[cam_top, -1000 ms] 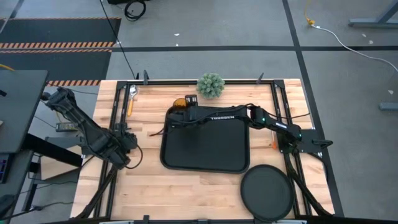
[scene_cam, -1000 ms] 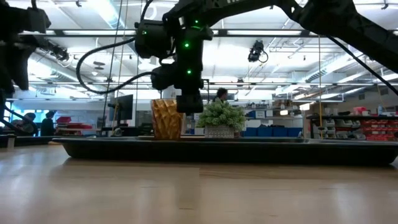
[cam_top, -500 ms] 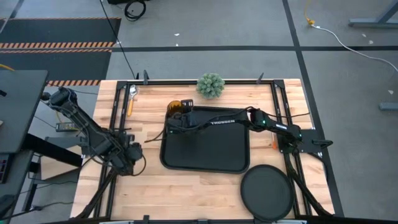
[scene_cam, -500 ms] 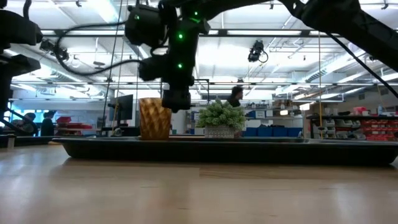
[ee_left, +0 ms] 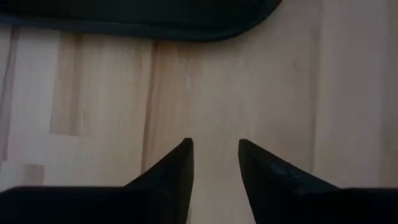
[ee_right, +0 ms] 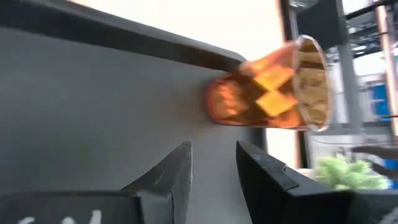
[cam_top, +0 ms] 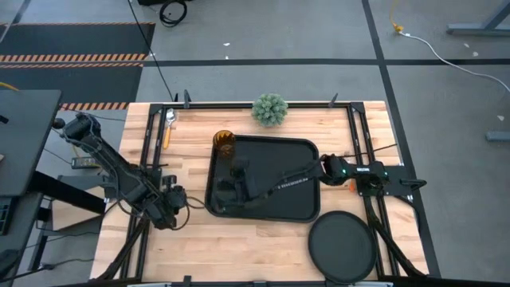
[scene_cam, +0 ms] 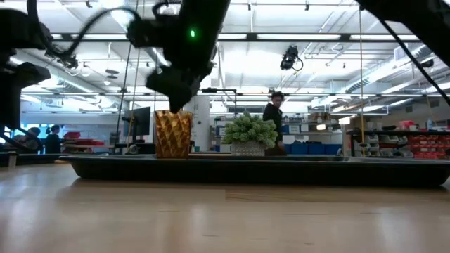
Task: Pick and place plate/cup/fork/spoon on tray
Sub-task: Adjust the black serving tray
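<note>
Right tool (cam_top: pixel 235 179) sits out over the left part of the black tray (cam_top: pixel 307 209), with its arm stretched low across the tray from the base on the right side of the desk (cam_top: pixel 239 239). Its fingers are parted with nothing between them, so it's not gripping anything.

The cup (cam_top: pixel 224 143) is just ahead of that tool, standing upright inside the tray in the far left corner, close to the rim. In the right wrist view the cup (ee_right: pixel 270 87) is a short way past the fingertips (ee_right: pixel 180 155), not touching them.

The left tool (cam_top: pixel 177 199) hangs over bare wood just off the tray's left edge. Its wrist view shows the tool (ee_left: pixel 214 143) with a clear gap and only planks under it, with the tray rim (ee_left: pixel 143 25) ahead.

Only the top view shows the rest:
- The round plate (cam_top: pixel 343 247) is on the desk, well off to the right tool's near right, just outside the tray corner.
- The spoon (cam_top: pixel 169 123) is at the far left of the desk, beyond the cup.
- A little orange bit shows by the right arm's base. It could be the fork, I can't tell.

The low view shows the cup (scene_cam: pixel 173 133) standing straight, the right tool above it, a small potted plant (scene_cam: pixel 247 135) behind, and a person (scene_cam: pixel 274 116) far back in the room.
</note>
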Controlling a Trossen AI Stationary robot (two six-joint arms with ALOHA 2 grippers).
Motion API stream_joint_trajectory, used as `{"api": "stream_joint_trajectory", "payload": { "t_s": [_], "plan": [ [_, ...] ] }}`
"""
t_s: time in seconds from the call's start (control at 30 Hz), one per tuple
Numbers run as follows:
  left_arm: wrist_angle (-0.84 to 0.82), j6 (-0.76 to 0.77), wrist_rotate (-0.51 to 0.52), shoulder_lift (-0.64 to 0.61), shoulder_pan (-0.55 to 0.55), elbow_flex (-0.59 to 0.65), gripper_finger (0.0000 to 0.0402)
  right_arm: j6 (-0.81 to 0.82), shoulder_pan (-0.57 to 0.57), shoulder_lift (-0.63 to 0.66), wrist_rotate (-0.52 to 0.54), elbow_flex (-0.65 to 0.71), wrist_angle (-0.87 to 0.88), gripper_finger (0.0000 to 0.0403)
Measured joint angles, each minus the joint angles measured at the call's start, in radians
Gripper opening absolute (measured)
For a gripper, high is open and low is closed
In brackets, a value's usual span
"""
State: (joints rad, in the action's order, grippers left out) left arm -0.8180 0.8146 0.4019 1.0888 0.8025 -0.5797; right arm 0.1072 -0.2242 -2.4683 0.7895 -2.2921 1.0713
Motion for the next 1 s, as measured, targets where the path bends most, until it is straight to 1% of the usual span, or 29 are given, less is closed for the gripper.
{"api": "stream_joint_trajectory", "payload": {
  "t_s": [0.1,0.17,0.3,0.4,0.53,0.63,0.77,0.87,1.0],
  "plan": [
    [0.029,0.0,-0.003,0.086,-0.016,0.0,0.0132,0.062,-0.059,0.0,-0.076,0.0,-0.021,0.0132],
    [0.064,-0.011,-0.009,0.151,-0.029,0.0,0.0132,0.084,-0.104,0.0,-0.17,0.0,-0.072,0.0132],
    [0.182,-0.068,-0.038,0.276,-0.071,0.0,0.0132,0.088,-0.184,0.0,-0.395,0.0,-0.233,0.0132],
    [0.244,-0.116,-0.029,0.346,-0.111,-0.006,0.0132,0.103,-0.232,0.001,-0.477,0.0,-0.383,0.0132],
    [0.32,-0.153,0.026,0.387,-0.17,-0.007,0.0132,0.102,-0.281,0.001,-0.489,0.0,-0.534,0.0132],
    [0.358,-0.196,0.045,0.386,-0.193,-0.004,0.0132,0.102,-0.302,0.002,-0.489,0.0,-0.588,0.0132],
    [0.449,-0.271,0.058,0.388,-0.191,0.001,0.0132,0.101,-0.316,0.002,-0.489,0.0,-0.59,0.0132],
    [0.519,-0.309,0.036,0.39,-0.174,0.002,0.0132,0.101,-0.318,0.002,-0.489,0.0,-0.575,0.0132],
    [0.574,-0.35,-0.026,0.39,-0.13,0.001,0.0132,0.133,-0.318,0.009,-0.528,0.001,-0.504,0.0132]
  ]
}}
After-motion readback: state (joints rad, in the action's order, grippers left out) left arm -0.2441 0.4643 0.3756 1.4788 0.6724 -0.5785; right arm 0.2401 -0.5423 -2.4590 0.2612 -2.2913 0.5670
